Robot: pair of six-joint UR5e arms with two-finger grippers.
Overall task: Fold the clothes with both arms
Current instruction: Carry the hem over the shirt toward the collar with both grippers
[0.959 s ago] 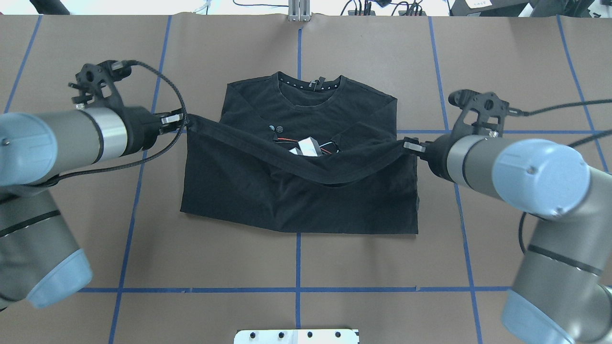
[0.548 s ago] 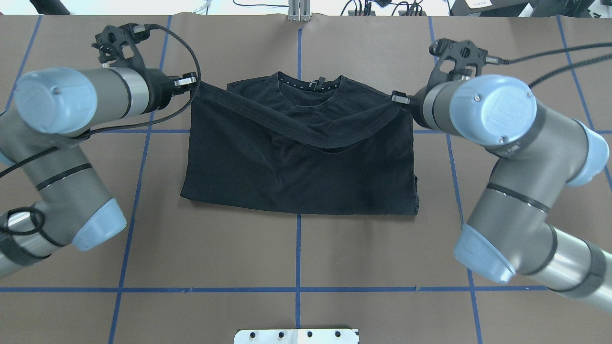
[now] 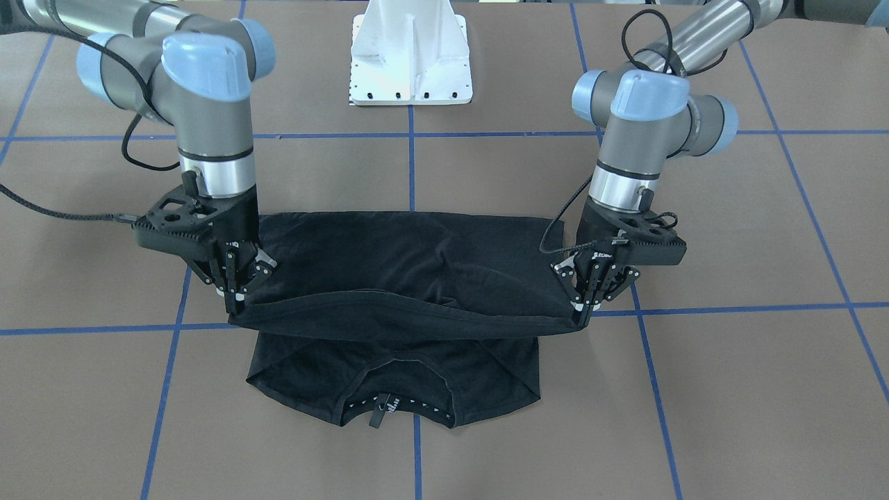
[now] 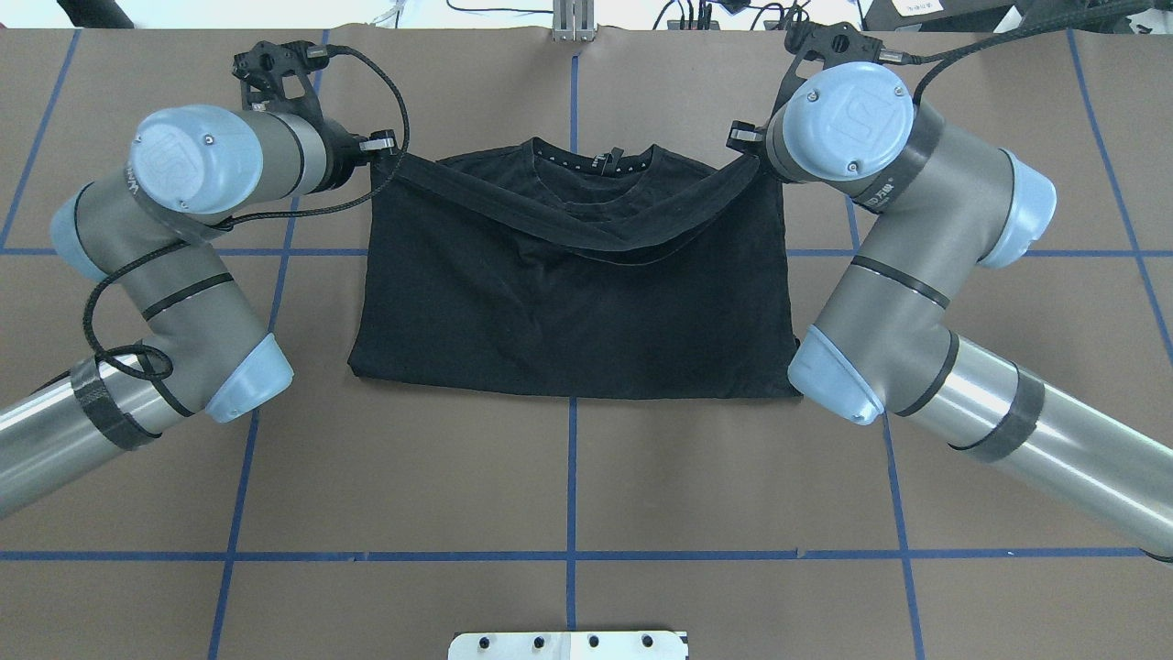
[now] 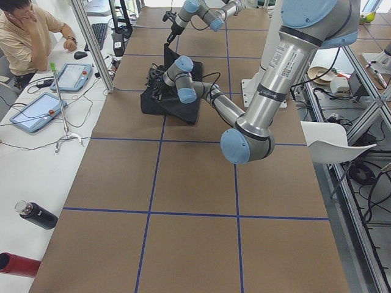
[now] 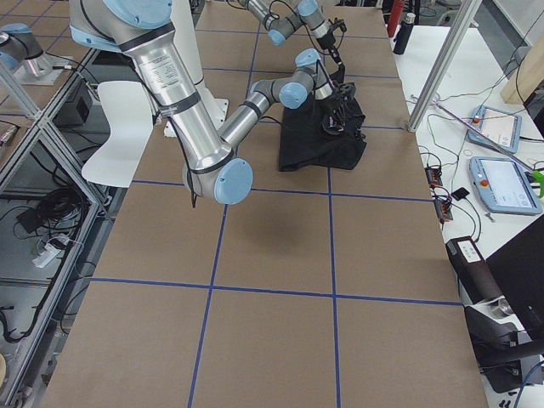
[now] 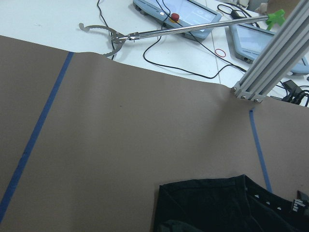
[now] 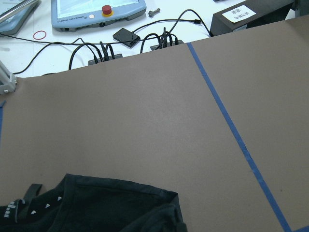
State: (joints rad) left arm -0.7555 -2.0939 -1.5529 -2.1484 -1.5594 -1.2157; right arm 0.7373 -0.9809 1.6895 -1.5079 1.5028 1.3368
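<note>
The black T-shirt lies on the brown table, its lower half doubled over toward the collar. The hem hangs as a sagging band between both arms. My left gripper is shut on the hem's left corner, beside the shirt's left shoulder. My right gripper is shut on the other corner at the right shoulder. In the front-facing view the left gripper and right gripper point down and hold the hem just above the shirt. The logo print is hidden under the fold. Both wrist views show mostly the table, with the shoulder cloth at the bottom edge.
The white pedestal base stands at the robot's side of the table. Blue tape lines grid the brown surface. An aluminium post rises at the far edge. A person sits at a side desk with tablets and cables.
Both grippers have carried the hem away from the robot, from mid-shirt up to the shoulders. The logo is now covered and the near fold edge has drawn farther away.
</note>
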